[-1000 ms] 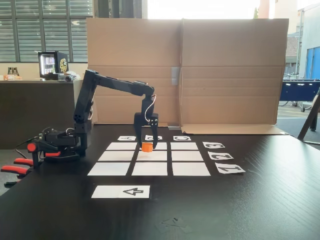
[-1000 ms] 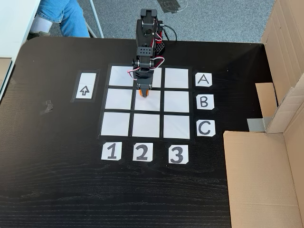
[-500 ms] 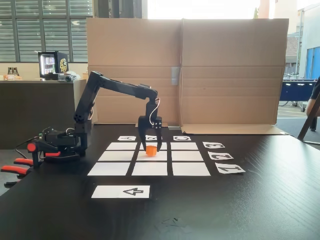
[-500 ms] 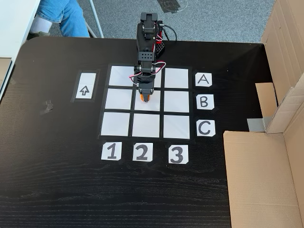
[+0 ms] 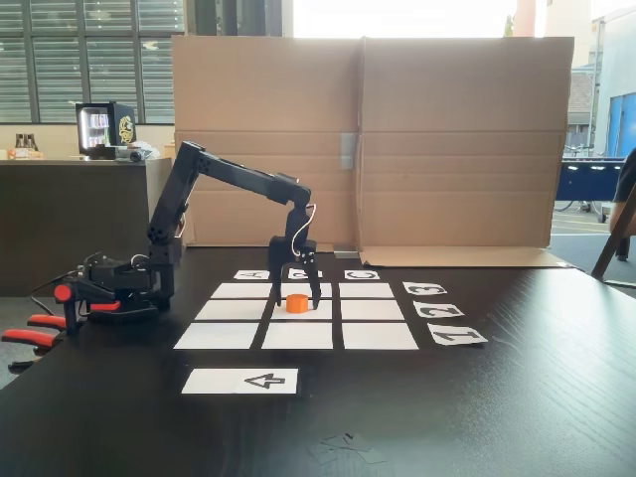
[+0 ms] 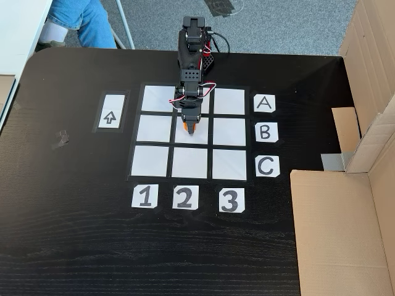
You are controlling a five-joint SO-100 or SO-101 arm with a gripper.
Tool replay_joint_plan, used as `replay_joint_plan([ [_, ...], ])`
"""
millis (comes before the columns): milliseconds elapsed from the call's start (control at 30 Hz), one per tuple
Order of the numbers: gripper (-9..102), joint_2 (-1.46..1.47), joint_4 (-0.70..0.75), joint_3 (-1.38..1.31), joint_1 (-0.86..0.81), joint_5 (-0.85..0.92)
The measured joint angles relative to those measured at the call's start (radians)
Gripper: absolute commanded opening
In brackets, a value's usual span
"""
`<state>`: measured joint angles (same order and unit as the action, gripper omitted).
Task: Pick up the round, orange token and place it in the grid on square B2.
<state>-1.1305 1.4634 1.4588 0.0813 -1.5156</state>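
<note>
The jaws of the gripper are spread wide on both sides of the token. The orange token is set down on square B2, the middle of the grid.

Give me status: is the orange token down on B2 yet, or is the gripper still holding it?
Done: the token sits on square B2, the centre of the grid. In hand: the gripper is low over it, fingers open either side in the side-on fixed view, so it looks released. Left: lift the arm clear. From above the arm hides most of the token.
</note>
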Motion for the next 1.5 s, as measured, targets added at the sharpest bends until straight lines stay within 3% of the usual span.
replay_joint_plan([
  [233, 67, -0.161, -0.058, 0.161, -0.014, 0.000],
  [467, 70, -0.611, -0.179, 0.486, -0.110, 0.014],
  [800, 70, -1.371, -0.403, 0.920, -0.546, 0.089],
  [833, 67, -1.433, -0.433, 0.956, -0.601, 0.089],
  [900, 51, -1.545, -0.486, 1.020, -0.707, 0.106],
  [933, 34, -1.594, -0.515, 1.049, -0.778, 0.109],
  [967, 8, -1.635, -0.546, 1.077, -0.848, 0.112],
  [1000, -1, -1.664, -0.580, 1.098, -0.914, 0.114],
  [1233, -1, -1.864, -0.727, 1.252, -1.397, 0.038],
  [1500, -1, -2.155, -0.687, 1.551, -1.690, 0.051],
])
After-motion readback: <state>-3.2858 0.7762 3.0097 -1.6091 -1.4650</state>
